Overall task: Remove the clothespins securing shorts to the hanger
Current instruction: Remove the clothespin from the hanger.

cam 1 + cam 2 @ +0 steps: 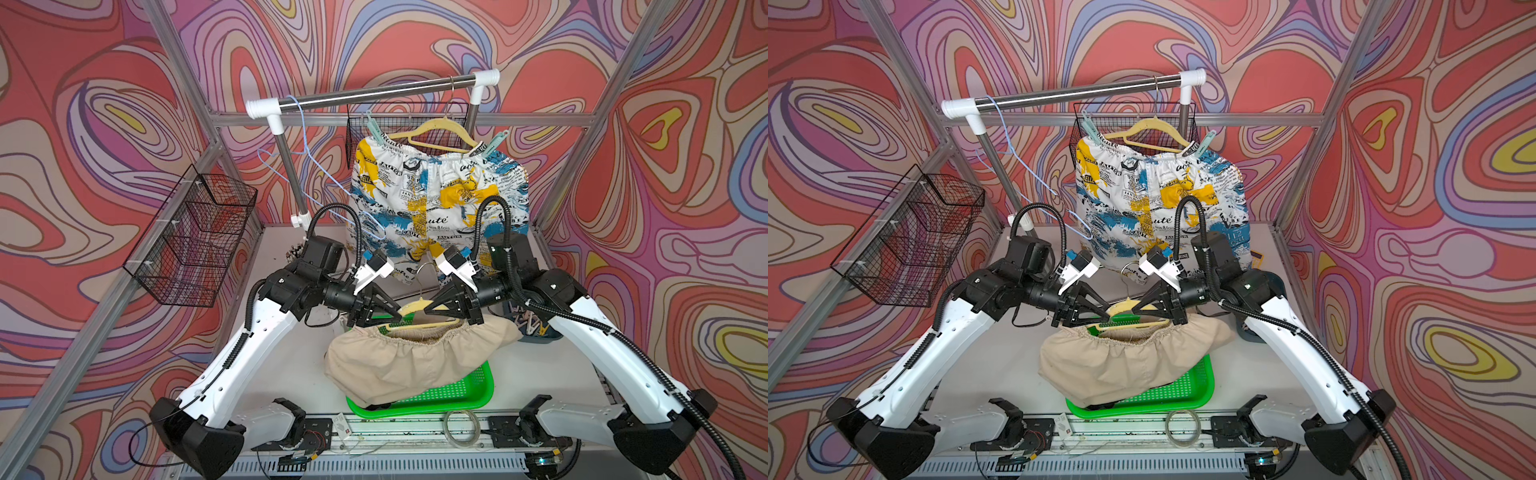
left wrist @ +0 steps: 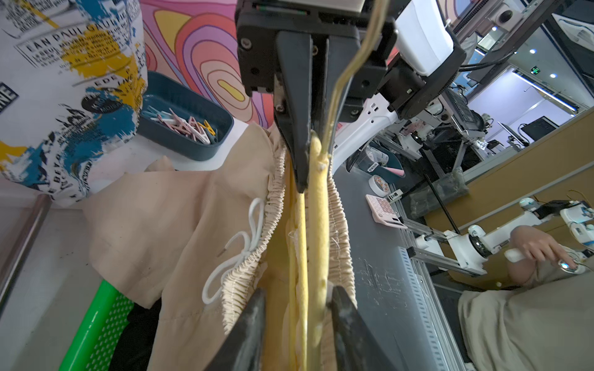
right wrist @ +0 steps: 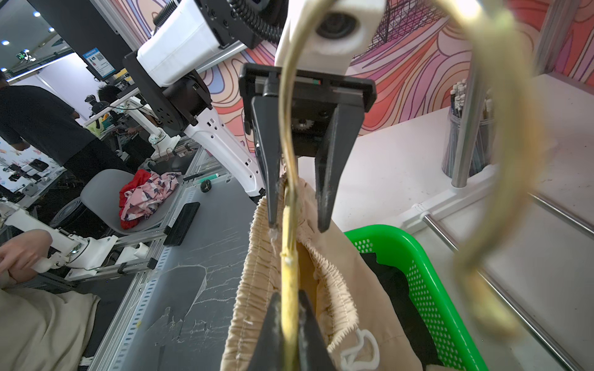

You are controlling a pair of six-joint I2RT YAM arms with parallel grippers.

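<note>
My left claw stands spread either side of the hanger, gripping nothing, so the right claw, pinched shut on it, carries it alone. The beige shorts sag around it over the basket; I see no pin on them. A weak pinch could let the hanger swivel or drop, and my left fingers could snag the waistband. Two mint pins hold the printed shorts up at the rail.

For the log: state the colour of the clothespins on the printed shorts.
Mint-green clothespins, best in a top view.
</note>
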